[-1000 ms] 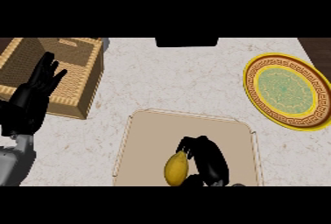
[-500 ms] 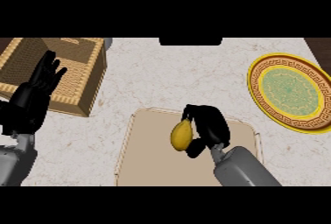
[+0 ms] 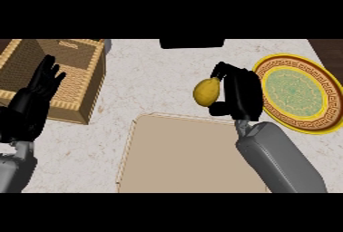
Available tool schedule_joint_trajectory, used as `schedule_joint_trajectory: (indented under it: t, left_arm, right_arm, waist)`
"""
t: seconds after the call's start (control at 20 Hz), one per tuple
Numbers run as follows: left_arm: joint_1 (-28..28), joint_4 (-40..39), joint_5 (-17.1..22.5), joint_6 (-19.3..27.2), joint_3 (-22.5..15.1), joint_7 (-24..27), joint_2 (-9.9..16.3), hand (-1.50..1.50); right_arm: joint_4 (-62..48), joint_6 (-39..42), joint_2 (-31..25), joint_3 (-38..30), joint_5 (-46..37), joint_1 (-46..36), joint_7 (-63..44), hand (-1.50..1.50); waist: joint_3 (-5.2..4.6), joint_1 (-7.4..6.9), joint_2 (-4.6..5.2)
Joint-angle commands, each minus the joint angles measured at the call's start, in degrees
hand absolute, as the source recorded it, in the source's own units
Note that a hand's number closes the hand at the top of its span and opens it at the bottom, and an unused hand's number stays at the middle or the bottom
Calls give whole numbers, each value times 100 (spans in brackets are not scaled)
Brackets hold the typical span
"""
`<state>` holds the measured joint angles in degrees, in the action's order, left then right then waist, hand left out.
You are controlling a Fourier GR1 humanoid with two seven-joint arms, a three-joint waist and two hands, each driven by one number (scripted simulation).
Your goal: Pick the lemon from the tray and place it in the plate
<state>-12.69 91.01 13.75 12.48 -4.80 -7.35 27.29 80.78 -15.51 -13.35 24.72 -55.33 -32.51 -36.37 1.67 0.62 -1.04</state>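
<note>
One lemon [image 3: 207, 91] noted, clear of the tray [image 3: 191, 154] and held above the bare counter [image 3: 161, 86] between tray and plate [image 3: 295, 94]. Carried by the right hand [image 3: 237, 93], fingers and thumb curled round its right side; much of the fruit exposed on the left, beyond the fingers. Not yet over the plate; near rim just beside the back of the hand.

Risks, as judged:
- Possible slip during the remaining travel. Cause: rounded fruit held mostly from one side, with no visible support on the exposed left flank.
- Possible release short of the plate, landing on the counter or on the raised gold rim and rolling off. Cause: lemon carried on the side of the hand away from the plate, so the hand must pass well over the rim before the fruit is above the green centre.
- Possible roll after release. Cause: shallow plate and rounded fruit; better lowered close to the surface than released from height.
- Possible brush of fingers against the rim on descent.

Surroundings:
- Left hand [image 3: 32, 106] resting open at the left edge, fingers up, in front of a wicker basket [image 3: 67, 72]; well apart from the carry path.
- Dark object [image 3: 192, 43] at the far edge of the counter, nature not determined, also off the path.
- Nothing seen standing between lemon and plate.
</note>
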Motion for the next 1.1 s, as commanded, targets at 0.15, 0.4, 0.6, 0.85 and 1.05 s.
schedule_joint_trajectory:
  t: [0.15,0.4,0.6,0.85,1.05]
  left_arm:
    - [614,-643,76,-109,-263,-105,-400,0]
    - [682,-437,-29,-30,-273,-208,-450,0]
    - [603,-542,23,-179,-238,-140,-498,0]
    - [627,-510,-80,-111,-208,-272,-503,0]
    - [503,-348,8,-224,-128,-399,-453,0]
  right_arm:
    - [102,-528,-84,-741,-217,-60,-547,150]
    - [127,-733,-493,-1503,373,119,-304,150]
    - [-180,-993,-680,-1762,407,228,-60,150]
    - [-594,-1077,-1119,-2222,967,643,650,150]
    - [-1303,-797,-1422,-2415,1131,545,1001,150]
  waist:
    - [-172,35,145]
    - [-162,32,132]
    - [-167,11,157]
    - [-157,37,162]
    - [-160,-95,179]
